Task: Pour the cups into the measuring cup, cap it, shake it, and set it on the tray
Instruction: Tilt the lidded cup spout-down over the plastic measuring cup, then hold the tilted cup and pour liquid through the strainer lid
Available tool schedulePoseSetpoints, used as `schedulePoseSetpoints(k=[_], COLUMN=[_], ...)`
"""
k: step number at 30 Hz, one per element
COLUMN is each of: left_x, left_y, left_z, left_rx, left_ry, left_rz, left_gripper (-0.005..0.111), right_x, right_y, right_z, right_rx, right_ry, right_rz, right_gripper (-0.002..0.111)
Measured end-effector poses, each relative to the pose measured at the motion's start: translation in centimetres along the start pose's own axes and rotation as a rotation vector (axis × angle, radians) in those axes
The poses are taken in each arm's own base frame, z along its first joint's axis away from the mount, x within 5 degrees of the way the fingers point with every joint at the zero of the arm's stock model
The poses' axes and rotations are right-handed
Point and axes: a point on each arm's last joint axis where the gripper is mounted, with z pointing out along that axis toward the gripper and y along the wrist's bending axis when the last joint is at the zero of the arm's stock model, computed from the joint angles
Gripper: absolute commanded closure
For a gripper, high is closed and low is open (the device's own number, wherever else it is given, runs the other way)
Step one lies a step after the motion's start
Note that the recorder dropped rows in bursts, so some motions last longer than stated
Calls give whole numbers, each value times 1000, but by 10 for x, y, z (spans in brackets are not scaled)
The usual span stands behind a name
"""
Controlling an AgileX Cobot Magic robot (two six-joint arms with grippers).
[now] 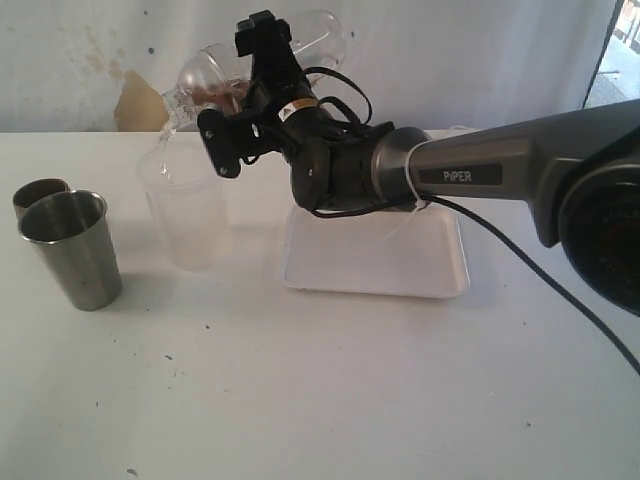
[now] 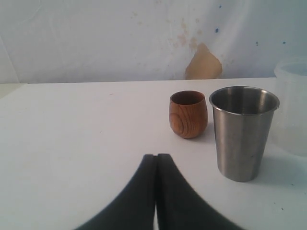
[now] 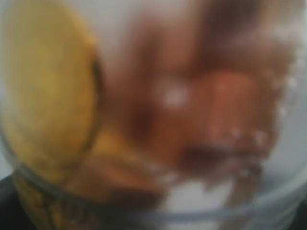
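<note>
**Figure.** Workspace with the white tray (image 1: 400,272) as reference. The right jaws are clamped on a clear narrow-necked vessel, with 1 jaw on each side. They hold it in the air, tipped almost onto its side, above and beyond the tray's left end as the exterior view shows it. Brown contents lie inside the vessel. Whether it is capped cannot be made out. The right wrist view shows only a blur of brown and yellow through the clear wall.

A frosted plastic cup (image 1: 188,215) stands upright on the surface (image 1: 300,400) just beside the tray's left edge, under the clear vessel's lower end. 1 steel cup (image 1: 72,250) stands upright farther left, well apart from the tray. A small wooden cup (image 2: 188,114) stands near the steel cup on the side away from the tray.

The left jaws are pressed together and hold nothing.
</note>
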Motion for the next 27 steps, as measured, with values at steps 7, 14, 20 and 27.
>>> schedulePoseSetpoints(k=[7,14,20,27], left_x=[0,0,0,0], left_y=[0,0,0,0], left_z=[0,0,0,0], left_rx=[0,0,0,0], left_ry=[0,0,0,0], left_rz=[0,0,0,0], left_gripper=[107,107,107,107], right_x=[0,15,29,26], right_y=[0,9,13,11], right_z=[0,3,6,6], right_rx=[-2,-78,-94,-72], right_ry=[-4,30,63,19], right_rz=[-3,51,65,-5], right_gripper=[108,108,108,108])
